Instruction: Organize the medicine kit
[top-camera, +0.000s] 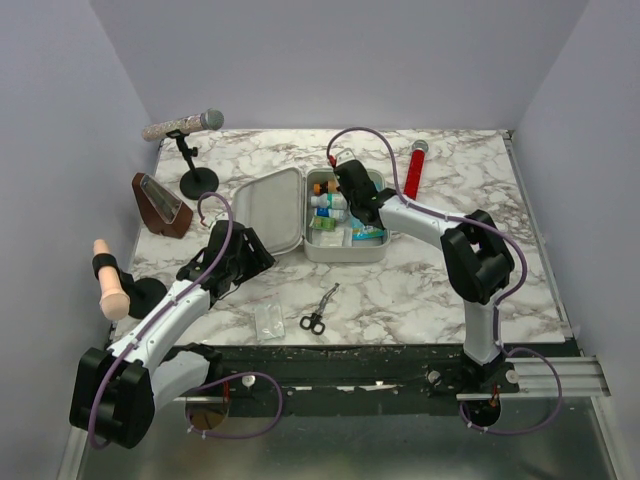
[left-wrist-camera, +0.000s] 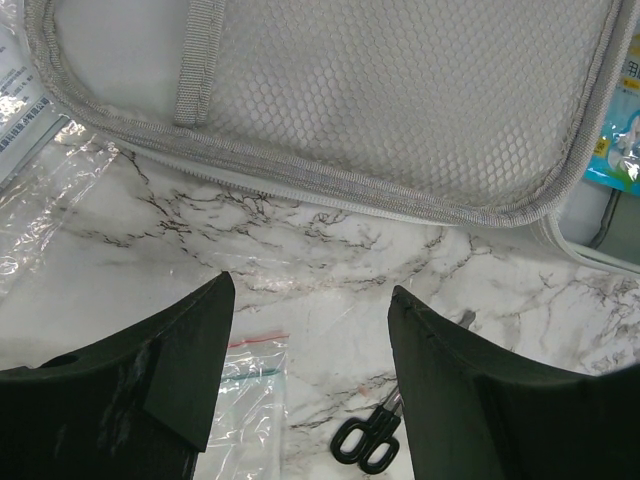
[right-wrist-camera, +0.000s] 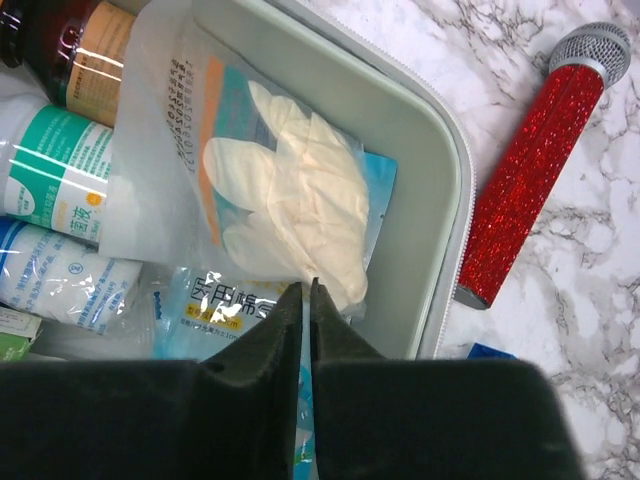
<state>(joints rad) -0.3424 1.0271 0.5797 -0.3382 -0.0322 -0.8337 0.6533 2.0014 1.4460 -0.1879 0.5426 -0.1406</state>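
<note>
The top view alone shows the full layout: the medicine kit (top-camera: 272, 212) lies opened flat on the marble table (top-camera: 440, 290), ahead of both arms. The right gripper (top-camera: 352, 195) is down inside the kit's tray, and the left gripper (top-camera: 245, 255) sits just off the near corner of the lid. Only the left wrist view shows the lid's inner face, which has a grey mesh pocket, a fabric strap and a stitched grey border. It also shows the left jaws standing wide apart with nothing between them. Below them lie scissors (left-wrist-camera: 365, 440) and a clear plastic bag (left-wrist-camera: 245, 400). Only the right wrist view resolves the tray contents. A glove packet (right-wrist-camera: 285, 200) lies directly ahead of the fingertips, with bottles (right-wrist-camera: 60, 170) ahead and to their left. A red microphone (right-wrist-camera: 530, 190) lies to their right, outside the tray wall. The right jaws are closed to a thin slit at the near edge of the glove packet. Pale packet material shows in the slit, but whether it is clamped cannot be told. The kit is pale grey-white with rounded corners. Each half has its long axis running away from the arm bases, slightly skewed. The lid lies to the left of the tray, with the hinge line between them.
</note>
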